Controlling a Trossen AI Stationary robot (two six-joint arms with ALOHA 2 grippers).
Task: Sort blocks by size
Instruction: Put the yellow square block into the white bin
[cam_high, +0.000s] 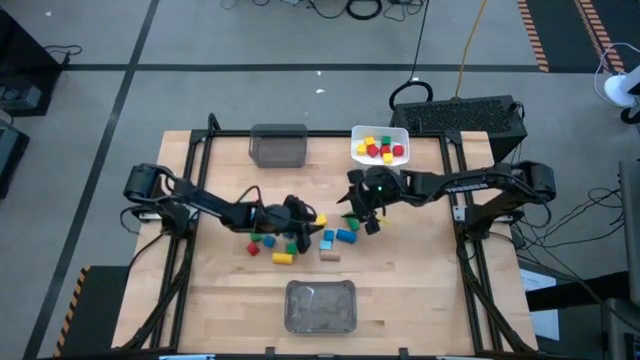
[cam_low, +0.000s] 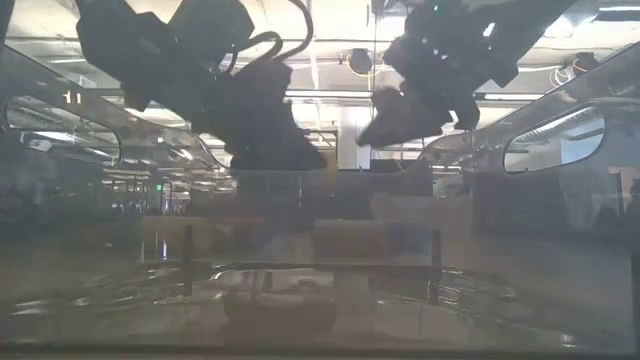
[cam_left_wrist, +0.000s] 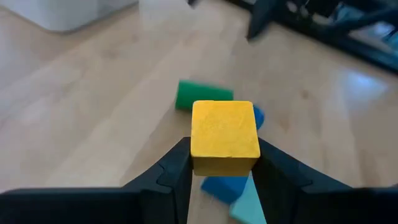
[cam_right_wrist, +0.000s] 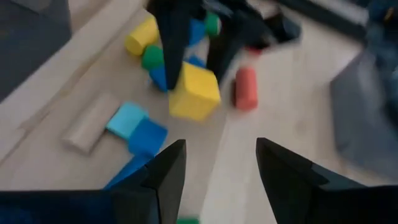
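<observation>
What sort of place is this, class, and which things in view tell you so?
Probably a robotics lab: a wooden table on a metal frame with two arms, cables on a taped grey floor, and a computer case behind it.

Wooden table with scattered blocks, three bins.

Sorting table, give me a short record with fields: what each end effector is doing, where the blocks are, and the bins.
left end effector: shut on a yellow cube, lifted over the loose pile
right end effector: open, empty, beside the pile
loose blocks: scattered mid-table, mixed colours
white bin: far edge, holds red and yellow blocks
grey bin: far edge, contents unclear
near bin: clear, near edge, contents unclear
</observation>
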